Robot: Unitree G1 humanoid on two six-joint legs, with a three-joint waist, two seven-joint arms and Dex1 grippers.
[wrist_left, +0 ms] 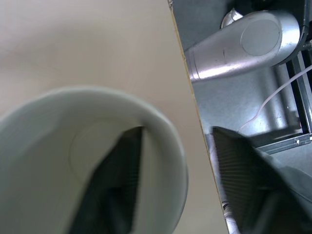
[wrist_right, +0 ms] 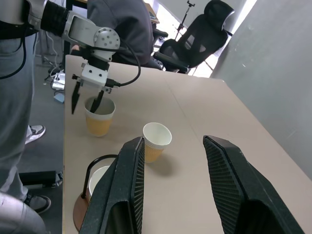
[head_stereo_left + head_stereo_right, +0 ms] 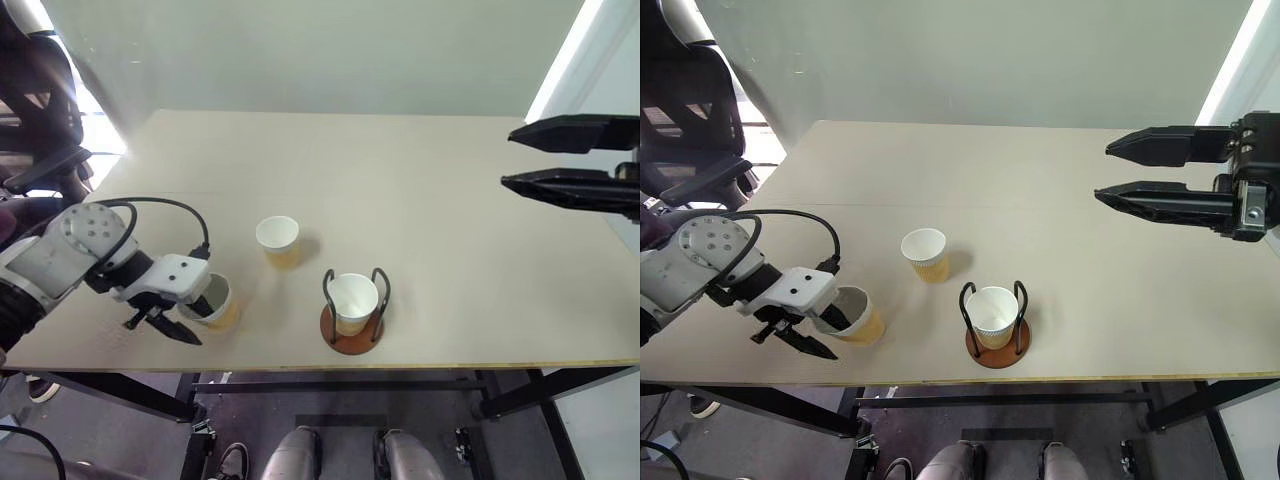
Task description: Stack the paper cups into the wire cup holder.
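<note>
Three paper cups are on the table. One sits inside the wire cup holder point(image 3: 352, 342), between its two dark loops, as the nested cup point(image 3: 352, 297). A second cup point(image 3: 277, 236) stands free behind and to the left of the holder. The third cup point(image 3: 224, 308) stands near the front left edge. My left gripper point(image 3: 200, 318) points down over this cup, open. One finger point(image 1: 117, 185) is inside it and the other finger point(image 1: 243, 190) is outside its wall, with a gap showing. My right gripper point(image 3: 1102, 172) hangs open and empty in the air at the far right.
The tan table point(image 3: 420, 190) has its front edge just in front of the holder and the gripped-over cup. A black office chair point(image 3: 690, 110) stands off the table's left side. A person point(image 2: 122, 24) is by that left end.
</note>
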